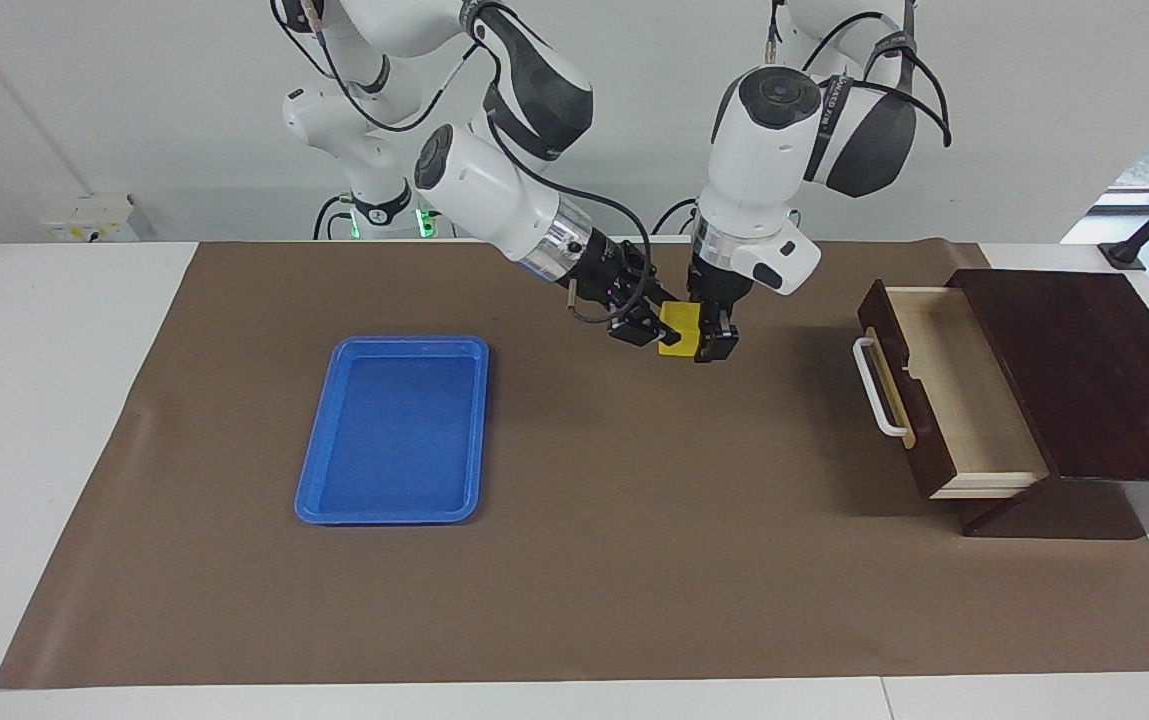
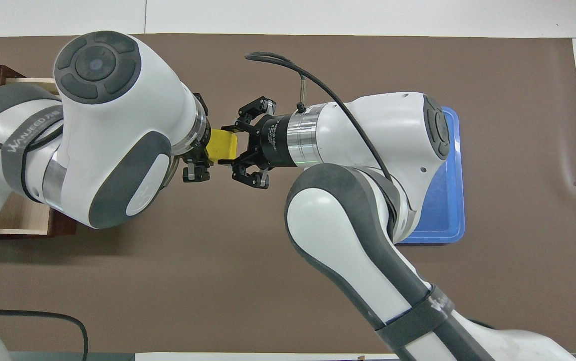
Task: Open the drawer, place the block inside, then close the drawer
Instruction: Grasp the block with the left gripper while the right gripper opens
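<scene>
The yellow block is up in the air over the brown mat, between the two grippers; it also shows in the overhead view. My right gripper reaches in sideways from the tray's end and is shut on the block, a finger on each of two sides. My left gripper points down right against the block's other end. The drawer stands pulled open at the left arm's end, its pale inside empty and its white handle facing the middle of the table.
The dark wooden box holds the drawer. A flat blue tray lies empty toward the right arm's end. The brown mat covers the white table. In the overhead view the arms hide most of the drawer.
</scene>
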